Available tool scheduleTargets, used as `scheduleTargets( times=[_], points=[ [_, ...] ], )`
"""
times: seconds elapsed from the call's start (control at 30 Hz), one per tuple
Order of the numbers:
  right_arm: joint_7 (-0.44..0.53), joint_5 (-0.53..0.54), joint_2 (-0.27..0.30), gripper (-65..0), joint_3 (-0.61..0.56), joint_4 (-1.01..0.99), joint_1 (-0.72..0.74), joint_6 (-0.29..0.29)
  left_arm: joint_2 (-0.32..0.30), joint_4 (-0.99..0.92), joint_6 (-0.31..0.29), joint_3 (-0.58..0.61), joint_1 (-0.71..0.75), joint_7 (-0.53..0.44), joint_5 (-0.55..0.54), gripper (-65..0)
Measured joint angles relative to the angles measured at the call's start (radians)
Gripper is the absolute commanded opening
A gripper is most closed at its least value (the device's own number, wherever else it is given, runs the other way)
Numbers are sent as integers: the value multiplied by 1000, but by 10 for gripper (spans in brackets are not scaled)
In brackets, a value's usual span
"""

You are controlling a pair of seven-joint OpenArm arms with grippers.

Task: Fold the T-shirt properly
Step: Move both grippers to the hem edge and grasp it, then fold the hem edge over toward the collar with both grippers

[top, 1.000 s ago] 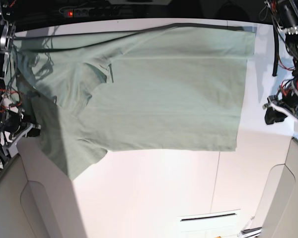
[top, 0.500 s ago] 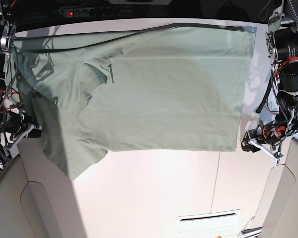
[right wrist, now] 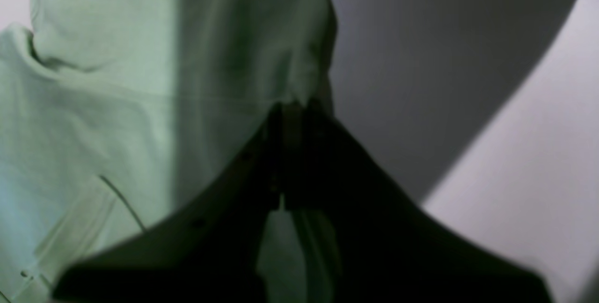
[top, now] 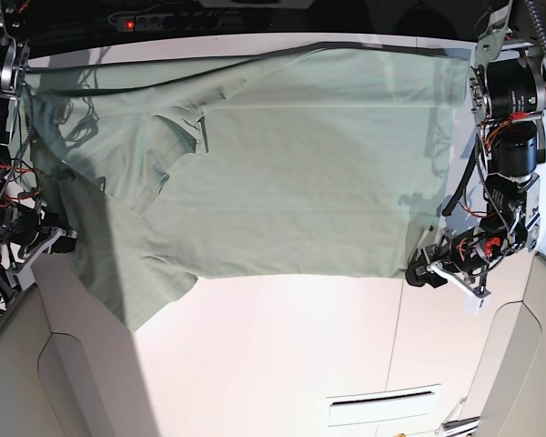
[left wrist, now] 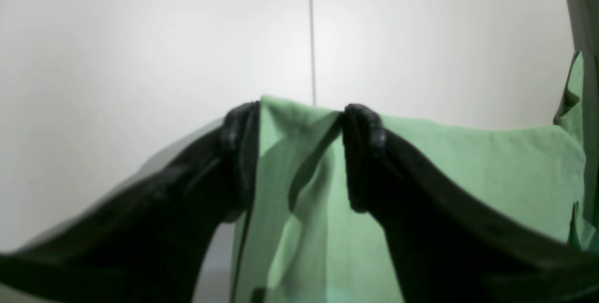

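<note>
The pale green T-shirt (top: 300, 164) lies spread across the white table (top: 282, 346), collar toward the left. My left gripper (top: 419, 271) stands open at the shirt's near right corner. In the left wrist view that gripper (left wrist: 299, 153) has green fabric (left wrist: 468, 172) lying between its two black fingers (left wrist: 238, 153). My right gripper (top: 62, 238) is at the shirt's left edge. In the right wrist view it (right wrist: 295, 111) is shut, pinching a raised fold of the shirt (right wrist: 117, 106).
A power strip (top: 191, 20) runs along the table's far edge. Loose cables (top: 0, 182) hang at the left. Beige panels (top: 18, 373) (top: 537, 364) flank the near corners, and a narrow slot (top: 382, 398) sits in the table's near right part.
My left arm has swung in from the right edge and down to the shirt's near right corner, jaws open. The right arm and the shirt have stayed still.
</note>
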Motion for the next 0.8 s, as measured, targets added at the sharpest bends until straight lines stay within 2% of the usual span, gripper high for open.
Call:
scheduleTargets(
  times=[0.1,0.13,0.23,0.27,0.33,0.4,0.57,0.8],
  points=[
    [0,0,0,-650,0,0,0,0,-1,-1,0,0,3,0,16,-633],
    [0,0,0,-650,0,0,0,0,0,-2,0,0,5,-4,12,-650],
    [-1,-2,0,-650,1,9,-2,0,-7,-2,-9,0,6,8,-24,-650],
    [-7,-5,-1,-650,3,19,-3,-1,-14,-2,-33,0,7,20,-51,-650],
    [-31,-20,-3,-650,12,63,-20,-7,-32,8,-76,0,11,75,-137,-650],
    [-60,-29,-6,-650,24,129,-51,-8,-50,23,-87,0,11,143,-211,-650],
    [-104,-32,-6,-650,62,367,-178,-13,-96,85,-93,-11,27,230,-356,-650],
    [-161,-26,-6,-650,135,628,-360,-18,-114,257,-96,-162,196,356,-484,-650]
  ],
)
